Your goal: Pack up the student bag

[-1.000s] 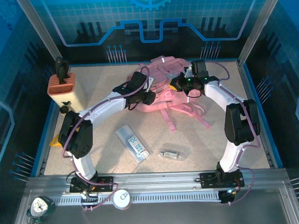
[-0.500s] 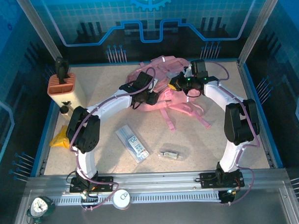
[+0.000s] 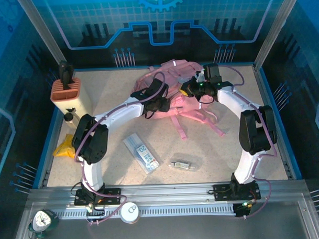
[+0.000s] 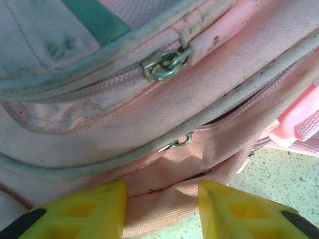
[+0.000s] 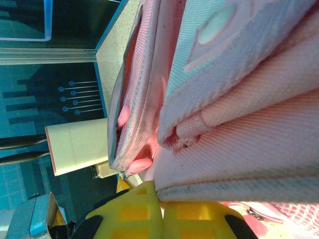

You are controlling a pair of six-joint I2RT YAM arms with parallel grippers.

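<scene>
We see the student bag (image 3: 174, 68), a pink backpack, lying at the far middle of the table (image 3: 111, 89), its straps trailing toward us. The right gripper (image 5: 158, 196) has its yellow fingers pressed together on the bag's trimmed edge. The left gripper (image 4: 162, 188) has its jaws apart, with a fold of the bag's lower edge between them, below a metal zip pull (image 4: 167, 62). Nearer us lie a labelled packet (image 3: 142, 154) and a small clear-wrapped item (image 3: 183, 164), and an orange-topped holder (image 3: 69, 96) stands far left.

Cool blue-tinted overhead light, soft shadows, slightly blurred close-up wrist views.
</scene>
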